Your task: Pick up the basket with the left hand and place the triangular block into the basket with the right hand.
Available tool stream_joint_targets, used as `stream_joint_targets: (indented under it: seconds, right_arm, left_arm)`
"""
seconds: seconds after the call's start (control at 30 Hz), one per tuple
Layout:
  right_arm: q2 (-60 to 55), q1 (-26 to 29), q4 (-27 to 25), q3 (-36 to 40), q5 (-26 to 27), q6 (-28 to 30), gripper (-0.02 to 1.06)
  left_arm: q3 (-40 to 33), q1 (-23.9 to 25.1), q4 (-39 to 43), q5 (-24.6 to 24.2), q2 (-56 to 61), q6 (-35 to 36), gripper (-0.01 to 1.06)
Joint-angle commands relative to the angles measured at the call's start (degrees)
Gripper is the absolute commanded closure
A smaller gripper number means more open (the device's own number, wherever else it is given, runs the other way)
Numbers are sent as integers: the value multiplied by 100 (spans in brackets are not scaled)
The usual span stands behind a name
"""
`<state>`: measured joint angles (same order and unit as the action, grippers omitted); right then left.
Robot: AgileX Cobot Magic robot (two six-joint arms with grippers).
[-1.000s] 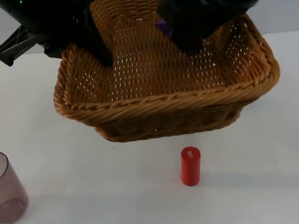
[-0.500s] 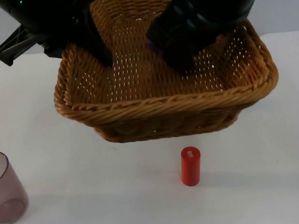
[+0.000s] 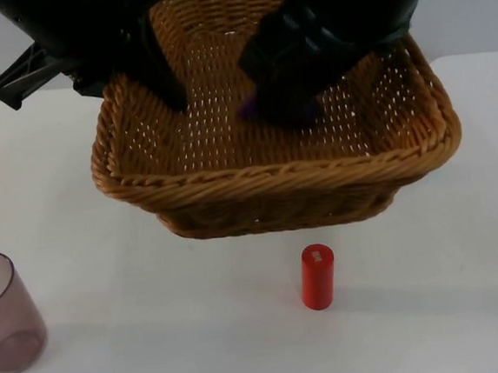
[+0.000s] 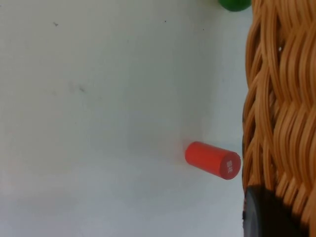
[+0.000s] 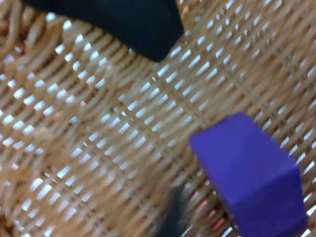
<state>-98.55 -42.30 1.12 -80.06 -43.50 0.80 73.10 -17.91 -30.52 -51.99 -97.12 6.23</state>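
While the top view has both arms over it, one woven wicker basket [image 3: 278,171] sits mid-frame: rectangular, open-weave floor, braided rim, honey-brown. Left pincer [image 3: 166,85] is at the basket's 10 o'clock rim, clamped on the wall, basket apparently lifted off the white surface [image 3: 114,338]. Right pincer [image 3: 281,105] is inside the basket near centre; a sliver of one purple block [image 3: 249,110] shows at its tip; can't tell how far its fingers are apart. One red cylinder [image 3: 318,276], smooth, upright, stands on the surface at 6 o'clock from the basket, apart from it. One translucent mauve cup [image 3: 5,314] at 8 o'clock, well apart.

Left wrist view: braided wicker wall [image 4: 281,108] close up, a black fingertip [image 4: 264,212] against it. Same red cylinder [image 4: 213,160] on the surface just beside the basket edge, plus part of one green round object [image 4: 234,4].

Right wrist view: purple block [image 5: 252,173], matte, flat-faced with sharp edges, over the open-weave basket floor [image 5: 98,133]; can't tell whether it touches the floor or is gripped.
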Motion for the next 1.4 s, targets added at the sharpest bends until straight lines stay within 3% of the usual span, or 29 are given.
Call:
stream_joint_targets:
  seconds: [0.0, 0.03, 0.07, 0.27, 0.6, 0.73, 0.9, 1.03, 1.17, 1.37]
  right_arm:
    - [14, -28, 29, -67, 74, 58, 15]
    - [14, -28, 29, -93, 64, 57, 3]
    - [27, -28, 12, -116, 64, 72, 0]
    - [250, -28, 12, -173, 88, 72, 0]
    - [1686, 30, 100, -173, -13, -150, 0]
    - [2216, 298, 351, -173, -39, -495, 0]
    - [3026, 1086, 350, -173, -111, -566, 0]
    - [3608, 1678, 350, -173, -531, -509, 0]
    - [4026, 1844, 438, -173, -1081, -420, 0]
    - [4603, 1844, 523, -173, -1482, -444, 0]
  left_arm:
    - [23, -46, -131, 41, 49, 11, 105]
    - [23, -46, -131, 41, 49, 11, 105]
    - [23, -46, -131, 30, 49, 11, 105]
    - [23, -46, -64, -14, 49, 11, 105]
    - [23, -46, -53, -18, 49, 11, 105]
    - [23, -46, -53, -18, 49, 11, 105]
    - [23, -46, -55, 6, 49, 11, 105]
    - [23, -46, 12, 276, 49, -4, 105]
    - [23, -4, 48, 520, 27, -35, 105]
    - [23, 267, 75, 285, -421, -291, 105]
